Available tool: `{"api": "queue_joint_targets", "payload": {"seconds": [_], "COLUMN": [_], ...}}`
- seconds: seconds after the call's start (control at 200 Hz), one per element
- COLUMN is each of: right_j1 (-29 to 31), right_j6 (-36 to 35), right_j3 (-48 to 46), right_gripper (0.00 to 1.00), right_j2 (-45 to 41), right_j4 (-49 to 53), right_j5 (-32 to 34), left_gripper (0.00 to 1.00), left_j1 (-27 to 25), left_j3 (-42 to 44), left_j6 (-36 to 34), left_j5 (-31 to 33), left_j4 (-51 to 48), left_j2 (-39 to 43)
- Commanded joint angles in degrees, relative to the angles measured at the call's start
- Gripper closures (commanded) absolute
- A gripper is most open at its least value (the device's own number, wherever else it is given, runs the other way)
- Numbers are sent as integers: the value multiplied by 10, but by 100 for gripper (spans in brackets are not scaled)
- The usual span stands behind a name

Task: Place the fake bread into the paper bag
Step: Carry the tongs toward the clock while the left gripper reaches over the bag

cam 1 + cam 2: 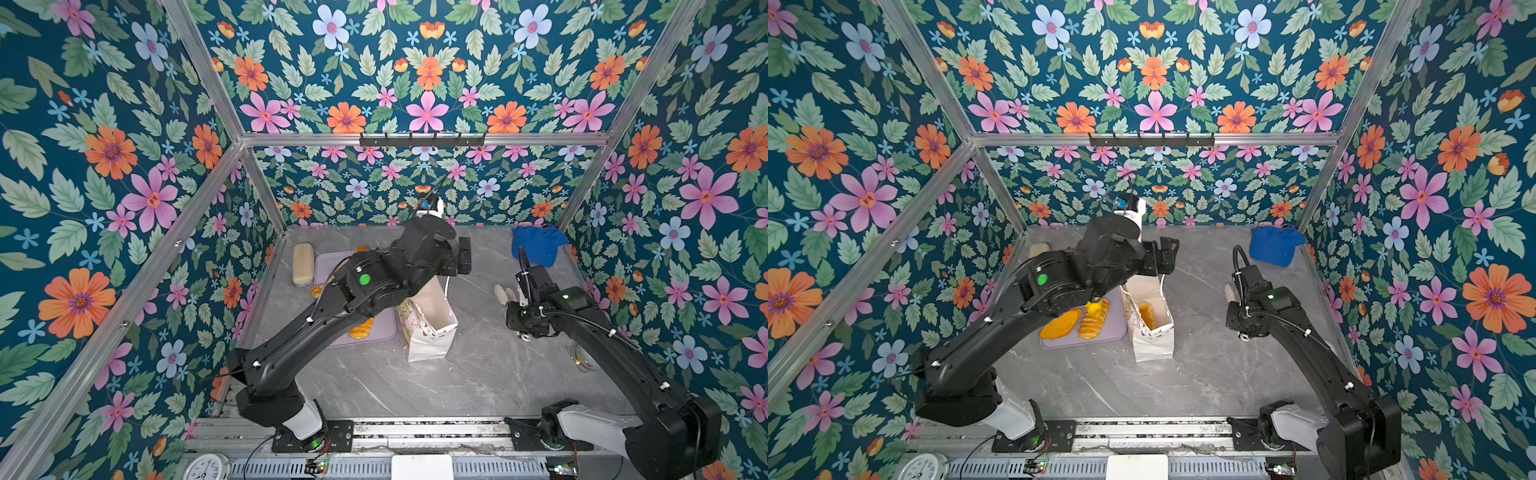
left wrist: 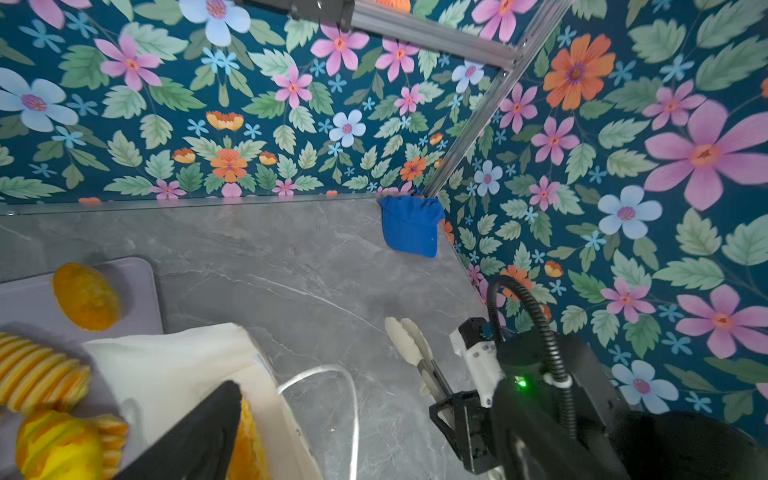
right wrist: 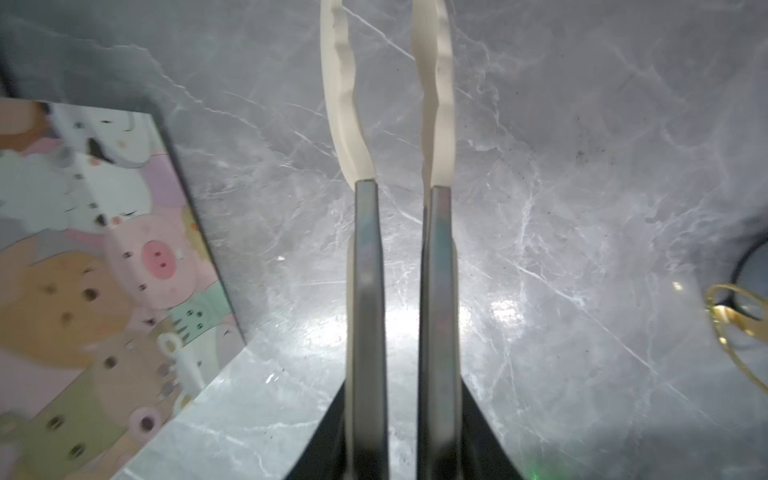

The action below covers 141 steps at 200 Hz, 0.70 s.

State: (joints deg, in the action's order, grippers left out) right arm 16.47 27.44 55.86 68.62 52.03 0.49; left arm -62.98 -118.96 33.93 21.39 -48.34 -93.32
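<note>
Now the left end effector [image 1: 1162, 258] hangs spread over the bag [image 1: 1152, 347], right end effector [image 2: 442, 395] pinching tongs [image 3: 365, 270] — bread [image 1: 1061, 324] looks light, hard, slick; I'd grip the loaf [image 1: 1094, 320] across its ridges.

The left arm [image 1: 291, 345] stretched forward and across the middle with its elbow raised, and the left gripper [image 1: 1163, 257] hung with jaws spread wide, gripping nothing. The right arm [image 1: 602, 328] sat lower on its own side, the right gripper [image 2: 446, 409] clamped on the handles of tongs [image 3: 361, 257]

Black shells on left arm [image 1: 291, 345], right arm [image 1: 623, 353]; white base links [image 1: 307, 419]; green LEDs [image 1: 364, 279]; ribbed cable [image 1: 582, 318] on right.
</note>
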Motion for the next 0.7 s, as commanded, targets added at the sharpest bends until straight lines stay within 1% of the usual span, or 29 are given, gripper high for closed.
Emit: {"api": "queue_joint_targets", "payload": {"seconds": [0.0,0.07,0.16,0.26,0.325,0.415,0.505,0.595,0.7], "right_j1": [-15,-26,-40,-46,-46,-45,-46,-46,-46], "right_j6": [35,49,66,84,94,106,114,120,121], "right_j3": [-51,-84,-119,-142,-154,-165,-167,-165,-153], "right_gripper": [67,66,64,62,59,51,42,33,26], "right_j2": [17,27,40,64,76,86,79,54,3], "right_j4": [-104,-132,-171,-203,-224,-242,-246,-231,-197], "right_j5": [-1,2,5,-9,-27,-53,-69,-73,-64], "left_gripper": [5,5,4,4,4,3,3,3,3], "left_j1": [-3,-5,-5,-5,-6,-6,-5,-5,-5], "left_j3": [-1,2,2,1,-3,-8,-11,-14,-31], "left_j6": [-5,0,6,10,13,15,18,19,16], "left_j5": [-32,-55,-70,-80,-86,-94,-98,-99,-96], "left_j4": [38,66,92,112,119,120,120,121,116], "left_j2": [-32,-52,-71,-84,-93,-103,-110,-114,-123]}}
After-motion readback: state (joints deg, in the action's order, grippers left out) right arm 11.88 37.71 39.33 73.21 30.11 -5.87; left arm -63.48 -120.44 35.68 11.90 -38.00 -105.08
